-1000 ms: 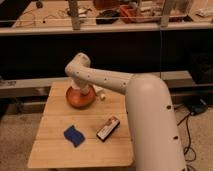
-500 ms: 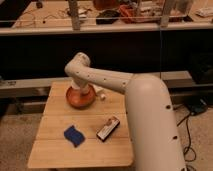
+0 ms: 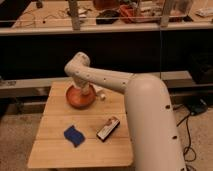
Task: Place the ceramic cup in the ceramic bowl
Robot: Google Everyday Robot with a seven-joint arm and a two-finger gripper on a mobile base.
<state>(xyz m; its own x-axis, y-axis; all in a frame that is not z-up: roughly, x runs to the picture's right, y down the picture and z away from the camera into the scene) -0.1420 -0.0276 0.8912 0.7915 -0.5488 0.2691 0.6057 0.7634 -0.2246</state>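
The orange-brown ceramic bowl (image 3: 76, 101) sits at the back of the small wooden table (image 3: 55, 152). My white arm reaches in from the right and bends down over it. The gripper (image 3: 83, 91) hangs at the end of the arm, right over the bowl's middle, mostly covered by the wrist. I cannot make out the ceramic cup; it may be hidden under the gripper. A small whitish thing (image 3: 101, 95) lies just right of the bowl's rim, and I cannot tell what it is.
A blue cloth-like piece (image 3: 74, 135) lies on the front left of the table. A dark rectangular packet (image 3: 108, 128) lies at front centre. A dark counter face rises behind the table, with a cluttered workbench above it. Cables lie on the floor at right.
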